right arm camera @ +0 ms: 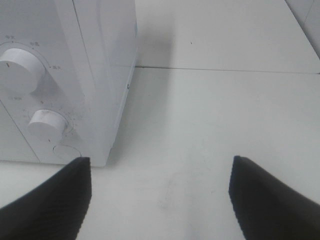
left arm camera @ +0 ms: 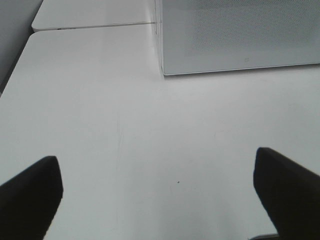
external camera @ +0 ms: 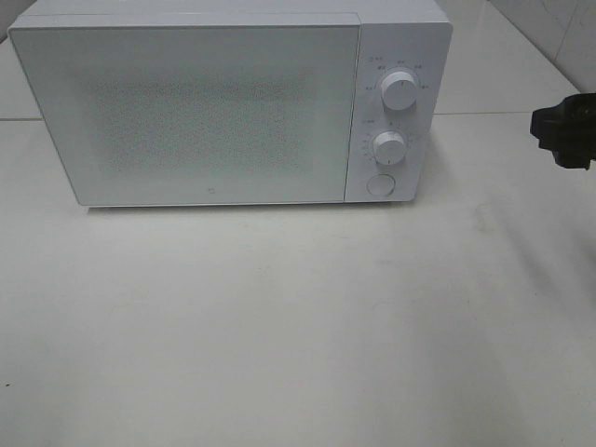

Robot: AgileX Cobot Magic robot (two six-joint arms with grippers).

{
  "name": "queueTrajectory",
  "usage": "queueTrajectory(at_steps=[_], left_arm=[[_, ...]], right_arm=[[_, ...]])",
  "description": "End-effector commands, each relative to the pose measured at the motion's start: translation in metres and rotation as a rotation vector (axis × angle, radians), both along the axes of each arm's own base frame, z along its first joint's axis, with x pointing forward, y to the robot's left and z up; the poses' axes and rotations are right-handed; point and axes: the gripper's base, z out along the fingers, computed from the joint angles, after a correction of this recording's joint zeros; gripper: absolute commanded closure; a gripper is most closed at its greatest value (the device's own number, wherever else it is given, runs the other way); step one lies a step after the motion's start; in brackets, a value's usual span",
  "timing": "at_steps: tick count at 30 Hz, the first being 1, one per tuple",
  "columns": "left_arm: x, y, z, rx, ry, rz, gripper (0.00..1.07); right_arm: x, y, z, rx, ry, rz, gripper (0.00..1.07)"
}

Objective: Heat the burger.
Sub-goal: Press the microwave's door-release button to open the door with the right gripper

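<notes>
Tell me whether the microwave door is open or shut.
Shut. The microwave door lies flush with the control panel, with no gap showing along its edge. Its frosted front hides whatever is inside.

Microwave [external camera: 214, 112] stands on the table [external camera: 279, 326], far side, left of centre. Door [external camera: 186, 112] fills the left part of its near face. Control strip at the right end: upper knob [external camera: 399, 89] over lower knob [external camera: 389, 146], button [external camera: 379, 184] under both. Table runs on near of the microwave and to its right. Seam [external camera: 503, 115] crosses the tabletop left to right, emerging either side of the microwave. Right gripper [right arm camera: 160, 175] over the table, right of the control strip, apart from it. Left gripper [left arm camera: 157, 172] over the table, left and near of the microwave's near-left corner, apart.
</notes>
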Motion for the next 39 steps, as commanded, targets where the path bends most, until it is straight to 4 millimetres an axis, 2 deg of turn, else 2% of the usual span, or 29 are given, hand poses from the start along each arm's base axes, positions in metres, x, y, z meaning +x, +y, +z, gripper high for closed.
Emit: queueTrajectory(at_steps=[1, 3, 7, 12, 14, 15, 17, 23, 25, 26, 28, 31, 33, 39], left_arm=[[-0.003, 0.000, 0.000, -0.002, -0.030, 0.006, 0.09], [-0.003, 0.000, 0.000, -0.002, -0.030, 0.006, 0.09], [-0.003, 0.000, 0.000, -0.002, -0.030, 0.006, 0.09], [-0.003, 0.000, 0.000, -0.002, -0.030, 0.006, 0.09], [-0.003, 0.000, 0.000, -0.002, -0.030, 0.006, 0.09], [-0.003, 0.000, 0.000, -0.002, -0.030, 0.006, 0.09], [-0.003, 0.000, 0.000, -0.002, -0.030, 0.006, 0.09], [-0.003, 0.000, 0.000, -0.002, -0.030, 0.006, 0.09], [-0.003, 0.000, 0.000, -0.002, -0.030, 0.006, 0.09], [-0.003, 0.000, 0.000, -0.002, -0.030, 0.006, 0.09], [-0.003, 0.000, 0.000, -0.002, -0.030, 0.006, 0.09], [-0.003, 0.000, 0.000, -0.002, -0.030, 0.006, 0.09], [-0.003, 0.000, 0.000, -0.002, -0.030, 0.006, 0.09], [-0.003, 0.000, 0.000, -0.002, -0.030, 0.006, 0.09]], right_arm=[[0.008, 0.002, -0.002, 0.008, -0.055, 0.011, 0.32], [0.017, 0.003, -0.006, 0.017, -0.099, 0.018, 0.32], [0.022, 0.004, -0.013, 0.042, -0.147, 0.009, 0.32], [0.017, 0.003, -0.022, 0.062, -0.235, -0.004, 0.32], [0.012, -0.002, -0.034, 0.064, -0.276, -0.046, 0.32], [0.012, -0.002, -0.034, 0.064, -0.276, -0.046, 0.32], [0.009, -0.007, -0.049, 0.053, -0.263, -0.100, 0.32], [0.009, -0.001, -0.062, 0.055, -0.246, -0.091, 0.32], [0.009, 0.018, -0.075, 0.040, -0.218, -0.061, 0.32], [0.009, 0.018, -0.075, 0.040, -0.218, -0.061, 0.32], [0.007, 0.032, -0.084, -0.007, -0.200, -0.051, 0.32], [0.006, 0.037, -0.086, -0.017, -0.195, -0.049, 0.32], [0.001, 0.054, -0.092, -0.035, -0.198, -0.036, 0.32], [-0.009, 0.076, -0.101, -0.032, -0.184, -0.027, 0.32]])
